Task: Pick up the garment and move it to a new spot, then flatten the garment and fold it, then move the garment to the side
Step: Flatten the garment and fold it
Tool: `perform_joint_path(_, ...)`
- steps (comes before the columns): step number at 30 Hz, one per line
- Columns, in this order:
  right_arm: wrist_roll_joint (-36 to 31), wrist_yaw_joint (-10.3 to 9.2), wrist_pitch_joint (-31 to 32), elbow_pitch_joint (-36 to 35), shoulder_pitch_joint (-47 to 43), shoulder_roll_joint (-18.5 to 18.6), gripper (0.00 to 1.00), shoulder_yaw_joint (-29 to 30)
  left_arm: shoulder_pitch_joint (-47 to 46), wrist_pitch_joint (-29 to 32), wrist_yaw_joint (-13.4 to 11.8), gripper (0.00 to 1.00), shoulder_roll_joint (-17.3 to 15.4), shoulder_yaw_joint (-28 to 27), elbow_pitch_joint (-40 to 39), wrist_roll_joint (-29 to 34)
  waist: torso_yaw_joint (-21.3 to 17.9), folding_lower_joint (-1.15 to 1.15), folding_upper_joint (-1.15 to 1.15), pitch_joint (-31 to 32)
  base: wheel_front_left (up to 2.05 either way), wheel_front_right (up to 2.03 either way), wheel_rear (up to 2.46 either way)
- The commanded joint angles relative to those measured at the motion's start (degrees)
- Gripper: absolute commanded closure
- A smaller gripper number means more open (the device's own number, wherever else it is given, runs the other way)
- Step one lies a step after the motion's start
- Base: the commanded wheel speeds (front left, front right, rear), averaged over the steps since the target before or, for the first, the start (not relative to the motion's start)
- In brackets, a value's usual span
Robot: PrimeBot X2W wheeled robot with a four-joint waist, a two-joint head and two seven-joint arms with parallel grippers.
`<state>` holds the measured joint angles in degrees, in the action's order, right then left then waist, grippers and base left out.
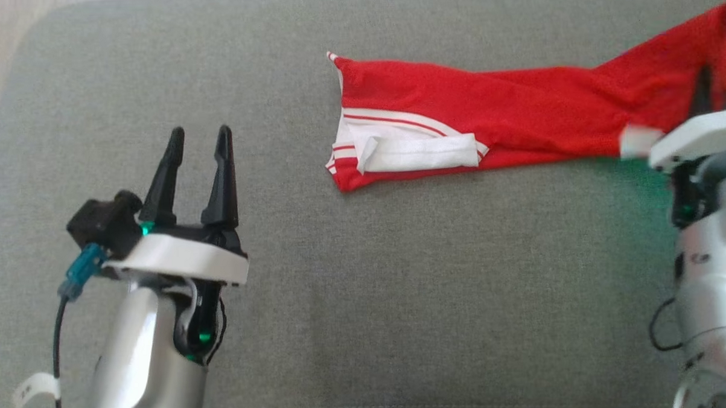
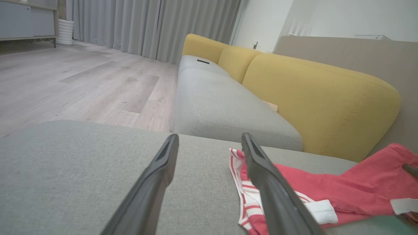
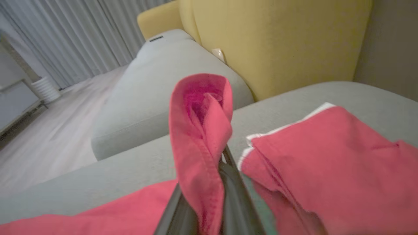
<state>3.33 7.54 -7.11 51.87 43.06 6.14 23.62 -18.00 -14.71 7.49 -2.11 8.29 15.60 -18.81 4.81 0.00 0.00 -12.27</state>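
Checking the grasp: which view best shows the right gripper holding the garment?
Right wrist view: the right gripper is shut on a fold of the garment, close up. Head view: blurred at the edge. Left wrist view: a small dark tip.

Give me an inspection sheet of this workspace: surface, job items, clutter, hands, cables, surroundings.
Surface: grey seat cushion, wide and flat.
Job's things: red garment with white trim, partly folded into a long strip.
Clutter: small dark item on the far seat.
Hands: left hand open, apart from the garment; right hand shut on its red edge.
Cables: black cable beside the left forearm; loop by the right arm.
Surroundings: yellow backrest, wood floor, grey curtains.
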Motion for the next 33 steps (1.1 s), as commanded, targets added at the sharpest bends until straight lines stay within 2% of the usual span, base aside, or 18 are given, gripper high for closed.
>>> perform_joint_path(1,0.94,-0.05,-0.19,-2.78,0.63,-1.01,1.0,-2.84,-0.58,-0.29,0.0,0.0,-0.77,-1.99,-1.53,-0.54,0.54,0.0,0.0,1.22,0.0,0.0,0.0)
perform_joint_path(5,4.29,-0.05,1.06,-6.52,-1.43,-2.69,1.0,-9.47,0.71,-0.29,0.0,0.0,-0.77,-2.13,-1.35,-0.83,1.69,0.0,0.0,2.99,0.0,0.0,0.0)
perform_joint_path(11,15.12,-0.05,3.63,-12.25,-5.23,-3.23,1.0,-23.08,2.37,-0.29,0.0,0.0,-0.77,-2.17,-1.08,-1.47,4.45,0.0,0.0,4.55,0.0,0.0,0.0)
perform_joint_path(16,19.56,-0.05,3.33,-13.5,-6.14,-3.24,1.0,-28.52,2.59,-0.29,0.0,0.0,-0.77,-1.74,-1.19,-2.02,6.39,0.0,0.0,4.08,0.0,0.0,0.0)
perform_joint_path(20,22.57,-0.05,2.06,-12.01,-5.39,-3.25,1.0,-32.01,2.37,-0.29,0.0,0.0,-0.77,-1.18,-1.22,-2.61,8.5,0.0,0.0,3.02,0.0,0.0,0.0)
perform_joint_path(33,30.32,-0.05,-3.74,-0.7,-0.01,-3.25,1.0,-41.38,1.48,-0.29,0.0,0.0,-0.76,1.61,-0.76,-4.35,15.51,0.0,0.0,-0.34,0.0,0.0,0.0)
